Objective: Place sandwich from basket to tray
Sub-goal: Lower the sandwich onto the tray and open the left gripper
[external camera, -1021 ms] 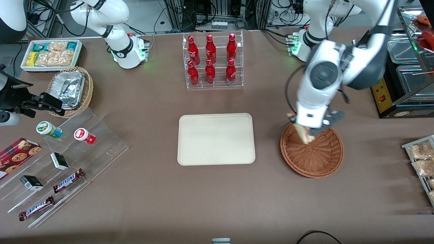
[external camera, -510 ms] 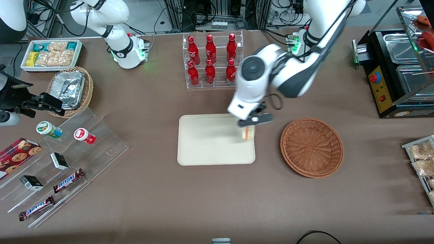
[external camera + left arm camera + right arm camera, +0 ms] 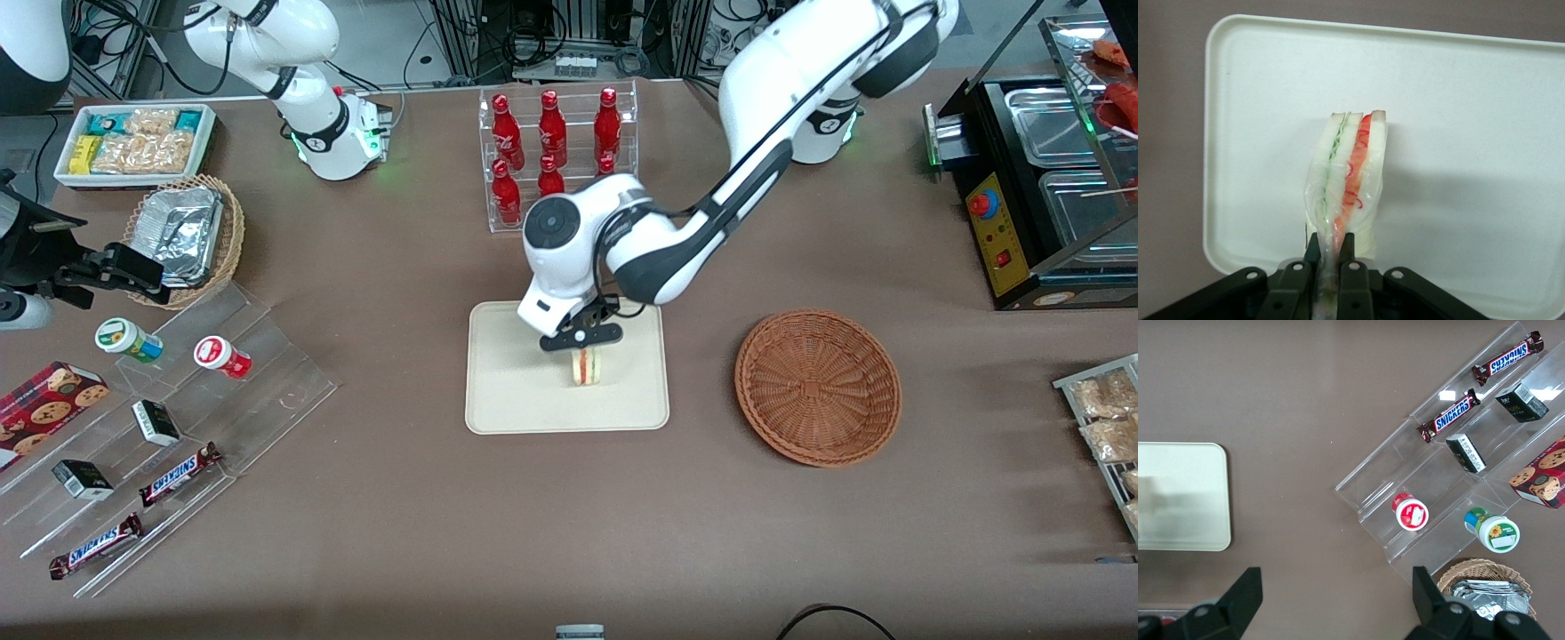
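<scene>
My left gripper [image 3: 582, 348] hangs over the middle of the cream tray [image 3: 507, 400], shut on the sandwich [image 3: 586, 367]. The sandwich is a white bread wedge with red and green filling, wrapped in clear film. In the left wrist view the sandwich [image 3: 1348, 180] points away from the gripper [image 3: 1330, 248] above the tray [image 3: 1471, 133], pinched at its thin edge between the two black fingers [image 3: 1349, 245]. Whether it touches the tray surface I cannot tell. The reddish-brown wicker basket [image 3: 818, 386] sits empty beside the tray, toward the working arm's end of the table.
A clear rack of red bottles [image 3: 556, 160] stands farther from the front camera than the tray, close to my forearm. Clear stepped shelves [image 3: 160, 427] with snacks, a tan basket with foil containers [image 3: 187, 233] and a white snack bin [image 3: 133, 142] lie toward the parked arm's end.
The gripper carried the sandwich out of the basket, across to the tray's edge, then on to the tray's middle and lower. The basket is left empty.
</scene>
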Robot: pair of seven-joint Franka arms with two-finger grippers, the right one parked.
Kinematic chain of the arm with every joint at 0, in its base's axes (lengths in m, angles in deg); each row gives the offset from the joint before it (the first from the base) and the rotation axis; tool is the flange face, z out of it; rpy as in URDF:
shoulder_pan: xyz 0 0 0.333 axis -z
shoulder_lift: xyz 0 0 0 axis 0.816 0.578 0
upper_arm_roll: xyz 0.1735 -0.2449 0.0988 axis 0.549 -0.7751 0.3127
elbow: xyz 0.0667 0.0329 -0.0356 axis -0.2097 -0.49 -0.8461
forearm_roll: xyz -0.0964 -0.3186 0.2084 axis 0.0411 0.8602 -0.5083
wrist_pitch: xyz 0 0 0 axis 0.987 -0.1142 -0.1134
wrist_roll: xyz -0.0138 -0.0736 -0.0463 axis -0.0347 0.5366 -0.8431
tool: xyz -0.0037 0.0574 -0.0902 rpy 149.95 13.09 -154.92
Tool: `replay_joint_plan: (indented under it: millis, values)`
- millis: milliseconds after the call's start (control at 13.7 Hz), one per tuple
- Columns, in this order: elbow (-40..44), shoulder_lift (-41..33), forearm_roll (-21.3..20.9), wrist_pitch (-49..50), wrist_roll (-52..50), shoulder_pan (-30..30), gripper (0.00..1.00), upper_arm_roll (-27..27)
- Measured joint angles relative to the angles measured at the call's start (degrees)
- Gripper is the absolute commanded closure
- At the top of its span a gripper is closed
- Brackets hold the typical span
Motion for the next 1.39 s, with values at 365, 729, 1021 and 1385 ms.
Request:
replay_joint_plan:
  millis: [365, 729, 1021, 1385]
  values:
    - [3.1, 3.3, -1.6, -3.5, -0.6, 1.3, 1.00, 0.0]
    - [3.2, 4.1, -2.3, -3.7, -1.0, 2.9, 0.01, 2.0]
    - [4.1, 4.1, -2.3, -3.7, -1.2, 3.0, 0.01, 2.2]
    - [7.3, -5.6, 6.8, 7.4, -1.8, -0.8, 0.01, 2.5]
